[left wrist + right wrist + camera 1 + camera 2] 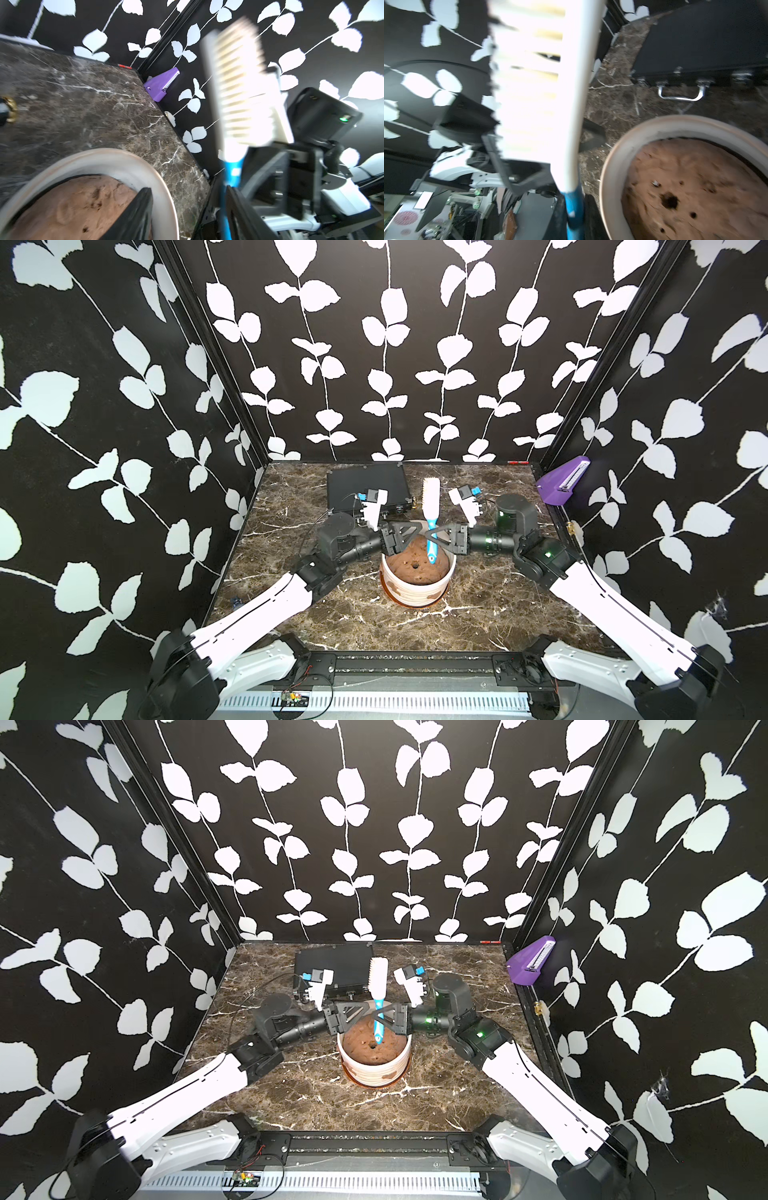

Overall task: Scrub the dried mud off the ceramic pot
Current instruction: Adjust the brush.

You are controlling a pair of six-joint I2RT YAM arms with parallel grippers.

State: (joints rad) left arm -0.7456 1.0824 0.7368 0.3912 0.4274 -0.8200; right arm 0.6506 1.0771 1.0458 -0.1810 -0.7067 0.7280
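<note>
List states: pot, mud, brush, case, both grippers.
Pot: upright, brown mound inside.
Mud: blotches on the pot's outer wall, not scrubbed off.
Brush: held over the pot, head raised, bristles off the pot.
Case: shut, flat at the back.
Left gripper: open, beside the brush handle.
Right gripper: shut on the brush handle.

Both arms reached in from the near corners, wrists level, grippers meeting tip to tip. The left gripper (413, 536) stood with jaws apart; the right gripper (434, 537) was clamped on the brush handle (432, 549).
</note>
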